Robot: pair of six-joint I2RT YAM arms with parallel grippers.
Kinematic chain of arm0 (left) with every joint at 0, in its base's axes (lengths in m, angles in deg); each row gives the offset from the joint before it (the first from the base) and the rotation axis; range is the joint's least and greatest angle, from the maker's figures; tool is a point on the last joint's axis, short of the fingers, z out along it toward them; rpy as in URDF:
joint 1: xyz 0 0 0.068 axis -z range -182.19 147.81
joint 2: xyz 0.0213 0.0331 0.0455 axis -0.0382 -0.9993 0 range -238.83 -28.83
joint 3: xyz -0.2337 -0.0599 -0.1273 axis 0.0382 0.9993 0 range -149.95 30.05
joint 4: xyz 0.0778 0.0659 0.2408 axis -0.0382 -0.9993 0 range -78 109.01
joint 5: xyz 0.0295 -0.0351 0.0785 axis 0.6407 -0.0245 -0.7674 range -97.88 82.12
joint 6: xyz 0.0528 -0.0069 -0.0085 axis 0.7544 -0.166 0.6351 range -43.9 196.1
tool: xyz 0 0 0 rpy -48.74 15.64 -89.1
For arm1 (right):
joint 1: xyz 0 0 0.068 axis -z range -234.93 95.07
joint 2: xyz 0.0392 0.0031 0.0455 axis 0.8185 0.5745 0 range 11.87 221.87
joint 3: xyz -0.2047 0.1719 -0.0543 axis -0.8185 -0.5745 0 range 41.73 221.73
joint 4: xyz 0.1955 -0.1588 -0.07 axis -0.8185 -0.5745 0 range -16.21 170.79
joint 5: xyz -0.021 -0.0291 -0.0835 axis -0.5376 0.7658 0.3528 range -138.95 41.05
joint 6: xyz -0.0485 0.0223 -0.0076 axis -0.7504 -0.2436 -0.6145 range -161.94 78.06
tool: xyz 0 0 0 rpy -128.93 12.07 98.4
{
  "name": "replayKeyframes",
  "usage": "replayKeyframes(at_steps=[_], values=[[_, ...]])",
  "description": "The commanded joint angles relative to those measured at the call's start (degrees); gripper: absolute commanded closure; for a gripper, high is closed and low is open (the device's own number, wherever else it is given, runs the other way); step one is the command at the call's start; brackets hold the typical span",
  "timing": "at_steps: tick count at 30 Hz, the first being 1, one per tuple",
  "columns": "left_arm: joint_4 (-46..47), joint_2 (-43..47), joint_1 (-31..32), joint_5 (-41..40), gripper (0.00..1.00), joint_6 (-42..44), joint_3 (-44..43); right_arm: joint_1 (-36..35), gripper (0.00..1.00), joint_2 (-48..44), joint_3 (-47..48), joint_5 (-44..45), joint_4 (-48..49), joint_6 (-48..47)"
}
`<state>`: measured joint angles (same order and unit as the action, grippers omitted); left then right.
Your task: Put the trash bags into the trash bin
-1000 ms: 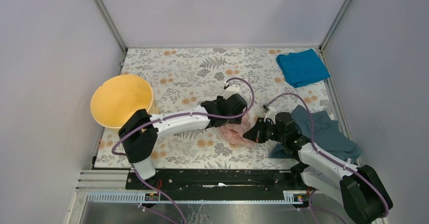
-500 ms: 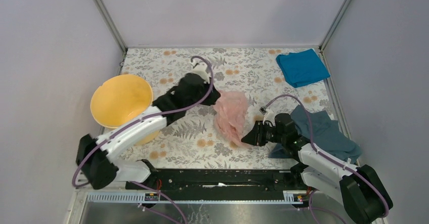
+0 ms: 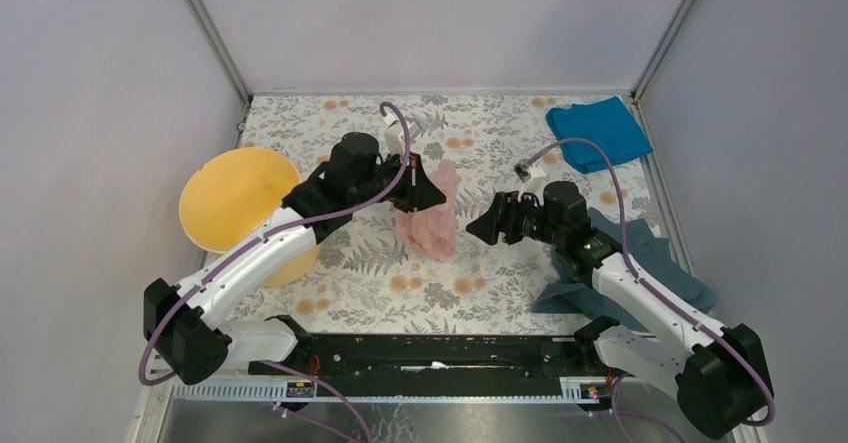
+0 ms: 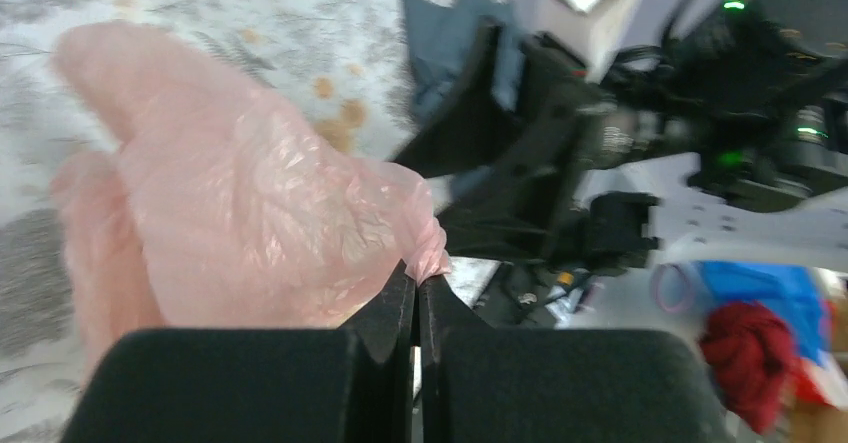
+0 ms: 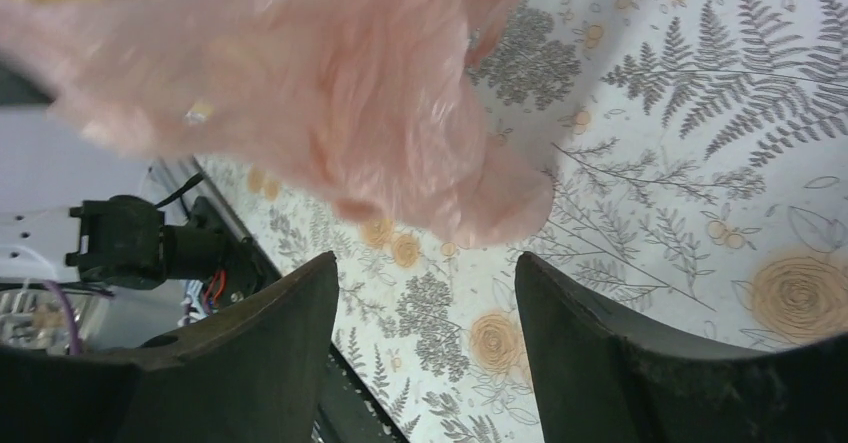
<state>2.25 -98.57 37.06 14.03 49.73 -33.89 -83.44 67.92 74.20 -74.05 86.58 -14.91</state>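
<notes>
I saw the grey-blue cloth (image 3: 655, 258) near my spread right claw (image 3: 480, 229); my left claw (image 3: 428, 197) pinched the crinkled, translucent pink bag (image 3: 430, 228).

Robot lab booth, plain pale walls (image 3: 440, 23), aluminium corner posts (image 3: 208, 31), floral-covered table (image 3: 490, 133), black mounting rail (image 3: 430, 349)

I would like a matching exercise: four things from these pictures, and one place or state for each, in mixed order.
1 left hand
2 right hand
3 trash bin
4 bright blue cloth

A far right corner of the table
B open, empty
C shut on the trash bag
D left edge

Pairs: 1-C, 2-B, 3-D, 4-A
</notes>
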Motion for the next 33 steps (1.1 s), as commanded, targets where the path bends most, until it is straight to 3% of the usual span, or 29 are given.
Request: replayKeyframes(at_steps=[1, 7, 12, 14, 17, 18, 19, 22, 24, 29, 31, 33], values=[[12.1, -1.7, 0.0, 15.0, 1.00, -8.0, -0.4, -0.3, 0.29, 3.9, 4.3, 5.7, -5.0, -2.9], [26.4, -1.6, 0.1, 21.8, 1.00, -17.7, 3.5, -0.3, 0.28, 2.7, 1.9, 9.1, -4.7, -0.1], [38.6, -2.8, 1.2, 24.2, 1.00, -24.6, 9.3, -0.2, 0.31, -2.2, -5.0, 1.0, 6.3, 4.7], [39.6, -3.3, 1.4, 22.8, 1.00, -25.4, 11.0, -0.3, 0.47, -2.3, -7.5, -3.5, 14.9, 9.6], [41.0, -3.4, 1.4, 20.8, 1.00, -26.4, 13.4, -0.4, 0.90, -0.1, -10.3, -6.3, 24.6, 16.2], [41.6, -3.5, 1.5, 20.7, 1.00, -26.8, 13.8, -0.5, 0.99, 0.8, -10.6, -6.0, 26.3, 17.3], [42.8, -3.5, 1.5, 20.8, 1.00, -27.4, 14.1, -0.6, 1.00, 1.5, -10.3, -5.3, 26.4, 17.5], [43.8, -3.4, 1.5, 21.5, 1.00, -28.8, 14.0, -0.9, 1.00, 0.8, -7.6, 1.5, 19.4, 14.0], [42.0, -2.5, 1.5, 21.9, 1.00, -27.8, 13.2, -0.9, 1.00, -2.0, -2.9, 12.0, 6.2, 8.3], [22.1, 2.4, 0.9, 9.7, 1.00, -17.8, 9.3, -0.9, 1.00, -6.2, 7.1, 39.5, -16.0, -2.5], [14.9, 3.5, 0.0, 4.1, 1.00, -15.2, 8.7, -0.9, 1.00, -6.7, 8.1, 44.2, -19.3, -5.3], [12.3, 3.6, -1.1, 2.8, 1.00, -14.4, 9.8, -0.9, 1.00, -6.7, 7.9, 43.1, -18.8, -6.8]])
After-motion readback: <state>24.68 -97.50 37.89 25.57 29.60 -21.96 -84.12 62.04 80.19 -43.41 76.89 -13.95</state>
